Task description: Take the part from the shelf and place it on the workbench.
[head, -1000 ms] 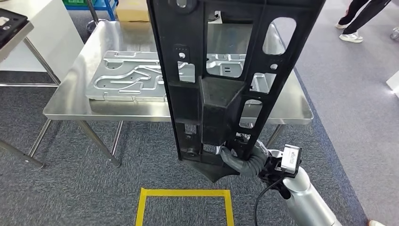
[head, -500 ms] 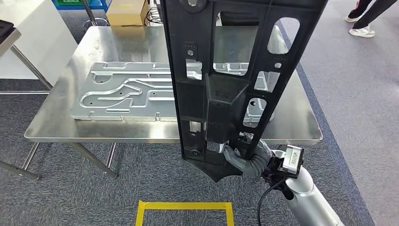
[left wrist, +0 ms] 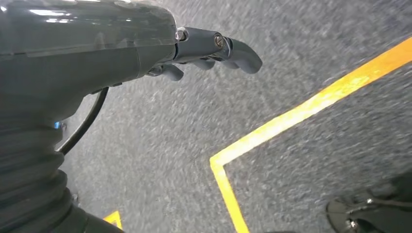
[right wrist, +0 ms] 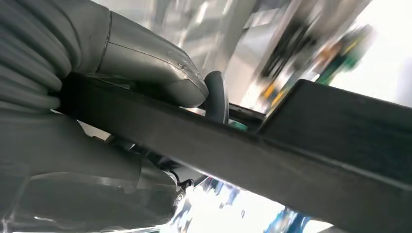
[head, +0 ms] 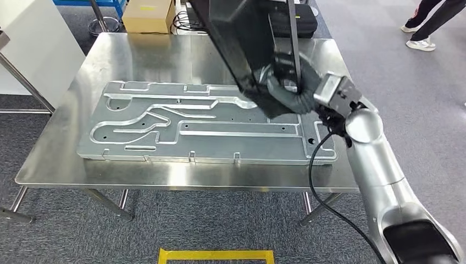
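The right hand (head: 286,88) grasps the black part (head: 247,44) by its lower end and holds it tilted in the air above the far right of the workbench (head: 49,159), over the grooved metal plate (head: 192,132) that lies flat on the bench top. In the right wrist view the thumb (right wrist: 160,82) presses on one face of a dark bar of the part while a finger hooks around its edge, so the grip looks firm but sits at one end of a long piece. The left hand (left wrist: 209,48) hangs over the carpet near a yellow floor line (left wrist: 291,116), fingers loosely apart and holding nothing. The step in hand seems to be raising the part and carrying it over the plate. To place it well after that, I judge the arm should bring the part down slowly, tip it toward flat before it touches, and let go only once it rests fully. The likely risk is the free end swinging and striking the plate.
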Tool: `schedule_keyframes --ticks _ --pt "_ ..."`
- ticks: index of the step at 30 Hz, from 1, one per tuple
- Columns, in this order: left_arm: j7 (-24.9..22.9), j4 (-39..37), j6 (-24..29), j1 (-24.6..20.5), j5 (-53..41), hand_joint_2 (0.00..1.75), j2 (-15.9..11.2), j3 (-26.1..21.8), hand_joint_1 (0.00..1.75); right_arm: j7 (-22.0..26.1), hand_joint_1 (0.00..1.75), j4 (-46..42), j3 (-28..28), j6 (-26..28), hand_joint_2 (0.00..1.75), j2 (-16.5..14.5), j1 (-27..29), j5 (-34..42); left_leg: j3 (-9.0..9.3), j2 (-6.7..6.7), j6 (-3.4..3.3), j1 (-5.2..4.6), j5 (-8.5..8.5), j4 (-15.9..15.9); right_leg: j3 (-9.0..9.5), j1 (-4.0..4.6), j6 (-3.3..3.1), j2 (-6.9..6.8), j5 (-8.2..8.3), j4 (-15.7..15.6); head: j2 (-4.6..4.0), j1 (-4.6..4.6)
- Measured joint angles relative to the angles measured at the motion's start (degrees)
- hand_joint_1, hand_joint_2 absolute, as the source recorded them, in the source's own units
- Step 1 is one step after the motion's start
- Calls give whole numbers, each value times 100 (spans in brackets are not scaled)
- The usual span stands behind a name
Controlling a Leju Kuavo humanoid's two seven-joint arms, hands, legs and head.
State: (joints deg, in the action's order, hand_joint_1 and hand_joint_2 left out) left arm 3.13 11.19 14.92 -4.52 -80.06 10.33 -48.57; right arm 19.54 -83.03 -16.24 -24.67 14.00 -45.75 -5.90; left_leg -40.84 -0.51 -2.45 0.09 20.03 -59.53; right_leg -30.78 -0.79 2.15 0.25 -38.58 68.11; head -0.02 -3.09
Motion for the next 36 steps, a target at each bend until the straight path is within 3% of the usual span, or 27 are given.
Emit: schedule_keyframes --ticks 1,2,3,4,6,7,8,11,13,16,17,18,19,21,23,26,28,29,31,32,33,34,36 --pt "7 0 -7 -7 -1 175 1 0 0 27 175 152 -2 165 175 -31 -138 -248 28 -7 -9 -2 37 -1 -288 2 7 0 -80 381 0 0" --pt "16 0 -12 -9 -2 175 1 0 0 43 175 283 -7 294 175 -47 -228 -456 67 -22 -11 -5 78 -2 -517 3 6 0 -49 612 0 0" --pt "23 0 -16 -7 -3 175 1 0 0 48 175 383 -16 387 175 -54 -291 -625 118 -41 -9 -10 120 -2 -648 5 -6 -1 110 629 0 1" --pt "27 0 -19 -3 -7 175 1 0 0 48 175 463 -34 496 175 -56 -345 -813 181 -62 -4 -18 162 -2 -673 12 -34 0 389 420 0 1" --pt "31 -2 -22 7 -27 175 12 0 0 17 175 593 -126 967 175 -66 -482 -1554 290 -84 10 -42 236 6 -554 50 -136 -4 1017 -304 0 -1" --pt "34 -3 -28 9 -49 175 20 1 0 -29 175 664 -213 1307 175 -76 -575 -2110 319 -88 24 -51 260 10 -484 76 -186 -10 1207 -615 0 0" --pt "40 -4 -37 10 -71 175 28 4 0 -97 175 749 -326 1667 175 -86 -673 -2737 330 -88 43 -54 274 18 -443 99 -222 -15 1289 -800 0 1" --pt "77 -2 -65 -11 -120 175 29 13 0 -327 175 1110 -733 2514 175 -97 -924 -4407 345 -81 127 -50 302 37 -376 98 -260 -20 1280 -958 0 5" --pt "104 2 -69 -42 -130 175 25 15 0 -402 175 1423 -962 2869 175 -86 -996 -5044 267 -68 198 -52 430 -165 -283 56 -291 -50 1293 -1052 0 5" --pt "128 4 -69 -66 -136 175 14 16 0 -414 175 1849 -1211 3156 175 -51 -1014 -5361 -234 -49 297 -10 835 -1152 -188 42 -329 -102 1254 -1086 0 4" --pt "137 4 -71 -67 -137 175 8 16 0 -413 175 1973 -1275 3184 175 -48 -1015 -5411 -386 -44 324 10 884 -1409 -167 37 -327 -105 1232 -1083 0 4" --pt "148 4 -75 -70 -141 175 3 16 0 -412 175 2095 -1327 3191 175 -47 -1015 -5464 -452 -38 353 33 827 -1479 -144 29 -315 -104 1207 -1077 0 4" --pt "157 4 -82 -74 -149 175 -3 16 0 -410 175 2235 -1368 3196 175 -47 -1021 -5528 -409 -31 381 57 671 -1334 -117 16 -295 -102 1175 -1066 0 3" --pt "169 4 -99 -87 -176 175 -10 20 0 -380 175 2599 -1448 3249 175 -47 -1066 -5664 -114 -21 430 100 272 -653 -64 -9 -229 -101 1080 -1018 0 3" --pt "173 3 -118 -108 -199 175 -8 24 0 -299 175 3057 -1527 3378 175 -44 -1145 -5740 121 -36 392 109 147 -151 -68 0 -144 -99 996 -945 0 4" --pt "177 2 -159 -131 -222 175 -2 37 0 -128 175 3694 -1576 3580 175 -46 -1170 -5759 169 -61 229 84 227 -67 -80 4 -56 -102 951 -937 0 3" --pt "175 2 -181 -137 -244 175 -2 56 0 -57 175 4025 -1583 3626 175 -90 -1145 -5759 217 -59 160 89 250 -31 -143 -14 -17 -95 843 -760 0 4" --pt "175 2 -189 -142 -255 175 -2 66 0 -41 175 4180 -1585 3646 175 -134 -1128 -5758 244 -54 133 93 263 -18 -270 -18 -2 -87 733 -514 0 4" --pt "174 2 -195 -150 -271 175 -2 91 0 -34 175 4475 -1585 3687 175 -244 -1073 -5752 277 -45 93 82 292 -16 -710 -15 13 -70 492 226 0 4" --pt "170 2 -198 -150 -272 175 -2 106 0 -35 175 4601 -1585 3697 175 -296 -1033 -5748 292 -43 80 74 308 -17 -928 -13 13 -64 447 527 0 4" --pt "162 2 -201 -148 -273 175 -2 120 0 -34 175 4708 -1585 3698 175 -339 -992 -5742 312 -43 70 63 327 -17 -1070 -11 2 -59 508 652 0 3" --pt "149 2 -204 -146 -275 175 -2 132 0 -29 131 4801 -1585 3694 131 -375 -955 -5730 337 -45 67 51 347 -18 -1104 -6 -19 -56 675 560 0 3" --pt "119 2 -211 -145 -281 175 -1 144 0 -18 44 4946 -1585 3694 44 -440 -915 -5690 397 -47 78 29 389 -15 -905 24 -102 -56 1161 -119 0 4"
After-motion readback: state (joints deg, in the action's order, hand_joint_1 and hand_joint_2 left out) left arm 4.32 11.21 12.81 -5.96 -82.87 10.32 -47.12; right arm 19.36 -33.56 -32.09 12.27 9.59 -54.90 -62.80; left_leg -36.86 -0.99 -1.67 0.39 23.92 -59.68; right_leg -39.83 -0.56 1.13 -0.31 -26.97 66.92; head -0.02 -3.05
